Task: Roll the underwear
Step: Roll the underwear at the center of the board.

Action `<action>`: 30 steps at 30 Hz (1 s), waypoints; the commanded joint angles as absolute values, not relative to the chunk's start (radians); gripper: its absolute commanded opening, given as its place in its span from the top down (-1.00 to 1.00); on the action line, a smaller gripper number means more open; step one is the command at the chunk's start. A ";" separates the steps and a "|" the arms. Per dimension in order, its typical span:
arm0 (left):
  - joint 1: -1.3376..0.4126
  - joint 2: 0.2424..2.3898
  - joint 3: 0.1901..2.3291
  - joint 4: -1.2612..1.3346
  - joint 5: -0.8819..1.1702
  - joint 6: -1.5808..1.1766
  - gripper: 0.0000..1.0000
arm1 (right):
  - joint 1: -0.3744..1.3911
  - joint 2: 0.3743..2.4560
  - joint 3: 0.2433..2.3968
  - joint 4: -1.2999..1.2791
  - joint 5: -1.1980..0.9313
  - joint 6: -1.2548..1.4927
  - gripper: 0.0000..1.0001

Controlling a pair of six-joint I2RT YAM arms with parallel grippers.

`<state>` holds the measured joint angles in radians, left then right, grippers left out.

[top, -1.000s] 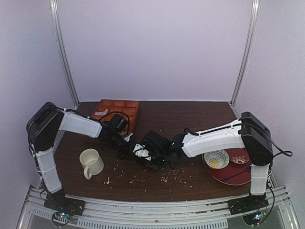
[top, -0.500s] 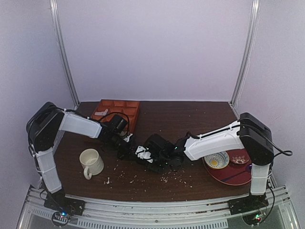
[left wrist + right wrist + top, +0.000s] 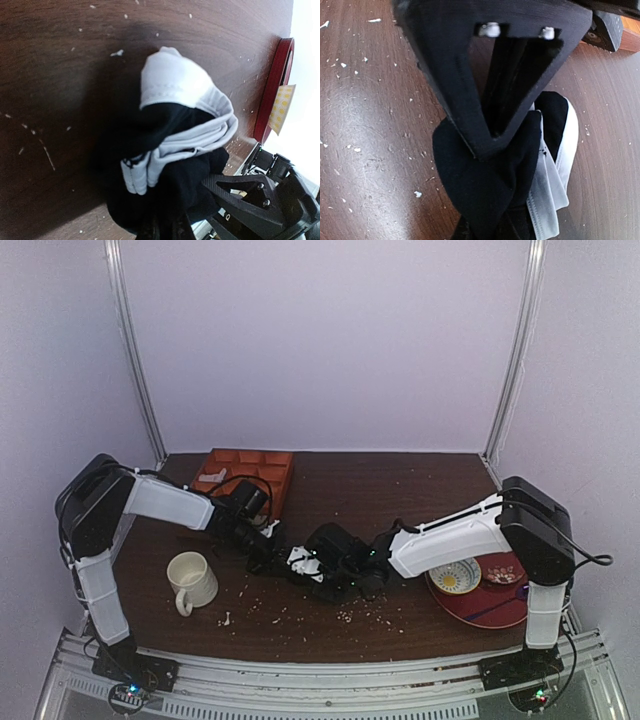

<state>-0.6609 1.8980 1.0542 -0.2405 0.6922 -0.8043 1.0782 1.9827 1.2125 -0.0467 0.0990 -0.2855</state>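
Observation:
One black underwear with white edging [image 3: 300,561] lies bunched on the dark wooden table [image 3: 400,490] between my two grippers. In the left wrist view it is a folded wad [image 3: 172,125], with white bands wrapped round black fabric. My left gripper [image 3: 279,557] is shut on its near end, its jaws buried in black cloth [image 3: 162,231]. My right gripper [image 3: 330,566] is shut on the other end, and its fingertips are hidden under the fabric [image 3: 490,231]. The right gripper's finger [image 3: 470,85] presses on the wad [image 3: 492,185] from above. The second underwear is out of view.
A cream mug [image 3: 190,580] stands left of the grippers. An orange compartment tray [image 3: 250,472] sits at the back left. A red plate [image 3: 495,605] with a patterned bowl [image 3: 455,573] is at the right. Crumbs litter the table front.
My right gripper has shifted a little right and down, away from the left gripper. The left arm has hardly moved.

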 commanded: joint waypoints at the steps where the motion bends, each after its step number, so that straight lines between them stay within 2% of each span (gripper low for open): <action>1: -0.668 1.897 1.045 -0.255 0.716 -0.811 1.00 | 1.068 1.978 1.191 -0.093 0.059 -0.276 1.00; 2: -0.667 1.890 1.046 -0.257 0.713 -0.810 0.94 | 1.065 1.974 1.194 -0.097 0.043 -0.274 1.00; 3: -0.664 1.881 1.046 -0.260 0.711 -0.811 0.76 | 1.060 1.968 1.196 -0.104 0.025 -0.268 1.00; 4: -0.659 1.868 1.045 -0.263 0.708 -0.813 0.48 | 1.052 1.962 1.201 -0.117 -0.004 -0.257 1.00; 5: -0.652 1.854 1.047 -0.269 0.708 -0.811 0.37 | 1.041 1.957 1.206 -0.128 -0.033 -0.244 1.00; 8: -0.625 1.807 1.060 -0.311 0.696 -0.794 0.21 | 1.007 1.939 1.225 -0.160 -0.147 -0.218 1.00; 20: -0.576 1.663 1.056 -0.391 0.630 -0.775 0.16 | 0.875 2.030 1.386 -0.305 -0.515 -0.104 1.00; 30: -0.577 1.634 1.001 -0.347 0.613 -0.816 0.16 | 0.794 2.158 1.439 -0.337 -0.668 0.013 1.00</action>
<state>-0.5785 1.6634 1.0225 -0.3721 0.6273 -0.7975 0.8143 2.0876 1.4235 -0.2638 -0.6090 -0.0547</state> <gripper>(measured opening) 0.422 0.052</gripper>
